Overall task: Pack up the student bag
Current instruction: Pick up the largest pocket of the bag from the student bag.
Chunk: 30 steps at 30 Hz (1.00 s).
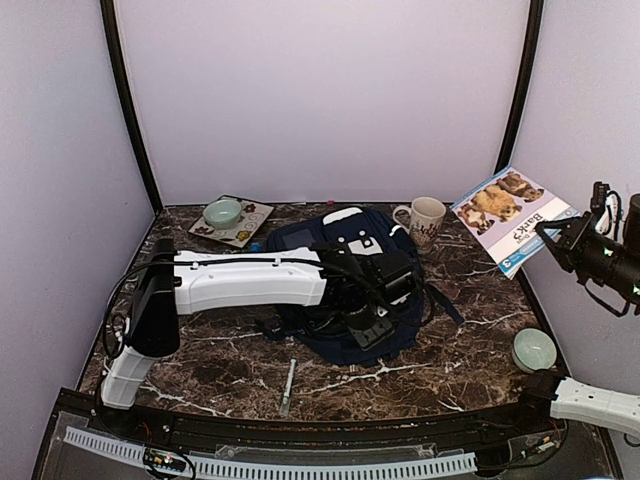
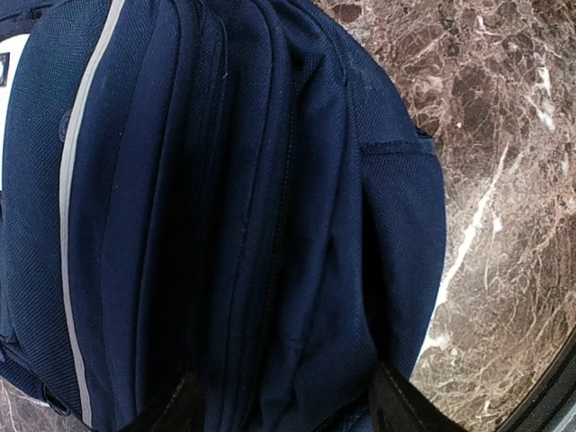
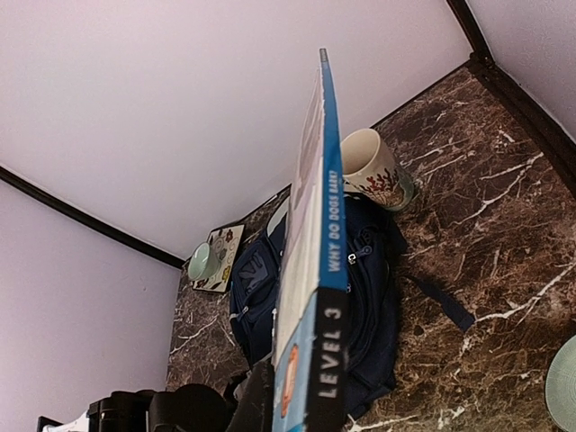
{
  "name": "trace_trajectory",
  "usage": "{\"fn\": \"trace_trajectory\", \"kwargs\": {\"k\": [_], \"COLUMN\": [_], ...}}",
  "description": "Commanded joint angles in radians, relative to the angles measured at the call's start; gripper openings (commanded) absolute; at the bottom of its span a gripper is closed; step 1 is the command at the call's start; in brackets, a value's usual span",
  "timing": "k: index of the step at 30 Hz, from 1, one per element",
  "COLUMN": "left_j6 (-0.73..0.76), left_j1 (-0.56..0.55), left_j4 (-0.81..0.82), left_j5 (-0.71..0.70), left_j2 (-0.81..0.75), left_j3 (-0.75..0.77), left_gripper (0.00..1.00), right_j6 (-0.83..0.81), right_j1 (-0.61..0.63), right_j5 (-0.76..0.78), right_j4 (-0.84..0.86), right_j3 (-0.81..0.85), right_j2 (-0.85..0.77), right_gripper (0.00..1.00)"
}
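The left arm reaches rightward and low, its left gripper pointing down on the student bag. The bag lies flat mid-table, partly hidden under the wrist. The fingers stand apart astride a fabric fold; whether they pinch it cannot be told. The right gripper, raised at the right, clamps a book. A green bowl sits on a tray.

The Level 3 book was clamped in the right pincer. Beyond the left pincer stood a floral mug and a green bowl on a tray; nearer, a pen lay on the counter.
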Motion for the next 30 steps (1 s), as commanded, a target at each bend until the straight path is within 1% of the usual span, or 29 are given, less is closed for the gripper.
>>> {"fn": "trace_trajectory", "kwargs": {"k": [1, 3, 6, 7, 8, 9, 11, 12, 15, 19, 23, 26, 30], "left_j6": [0.009, 0.013, 0.02, 0.02, 0.02, 0.012, -0.014, -0.032, -0.074, -0.157, -0.262, -0.293, -0.324], "left_j1": [0.001, 0.001, 0.001, 0.001, 0.003, 0.004, 0.008, 0.013, 0.024, 0.053, 0.101, 0.134, 0.164], "left_j4": [-0.033, -0.023, -0.005, 0.003, 0.007, 0.006, -0.01, -0.021, -0.04, -0.067, -0.063, -0.02, 0.011], "left_j5": [-0.042, -0.043, -0.069, -0.082, -0.096, -0.118, -0.161, -0.181, -0.216, -0.214, -0.152, -0.102, -0.045], "left_j2": [0.013, 0.014, 0.016, 0.016, 0.016, 0.014, 0.014, 0.013, 0.004, -0.025, -0.076, -0.126, -0.164], "left_j3": [-0.011, -0.024, -0.026, -0.025, -0.023, -0.019, -0.001, 0.01, 0.031, 0.062, 0.054, 0.025, 0.01], "left_gripper": [0.64, 0.62, 0.54, 0.5, 0.43, 0.34, 0.03, 0.0, 0.0, 0.0, 0.0, 0.0, 0.0], "right_j6": [0.015, 0.013, 0.015, 0.025, 0.032, 0.038, 0.048, 0.052, 0.049, 0.041, 0.017, -0.002, -0.032], "right_j1": [-0.005, -0.005, -0.005, -0.005, -0.005, -0.005, -0.005, -0.005, -0.005, -0.005, -0.005, -0.005, -0.005], "right_j5": [-0.001, 0.004, 0.009, 0.012, 0.015, 0.016, 0.019, 0.018, 0.011, -0.002, -0.033, -0.066, -0.173], "right_j4": [0.025, 0.012, -0.001, -0.012, -0.025, -0.038, -0.064, -0.075, -0.094, -0.103, -0.128, -0.159, -0.182], "right_j3": [0.024, 0.03, 0.028, 0.027, 0.027, 0.028, 0.036, 0.039, 0.048, 0.056, 0.091, 0.124, 0.151], "right_j2": [-0.014, -0.019, -0.03, -0.032, -0.032, -0.03, -0.024, -0.021, -0.016, -0.014, 0.02, 0.062, 0.133], "right_gripper": [0.0, 0.0, 0.0, 0.0, 0.0, 0.0, 0.0, 0.0, 0.0, 0.0, 0.0, 0.0, 0.0]}}
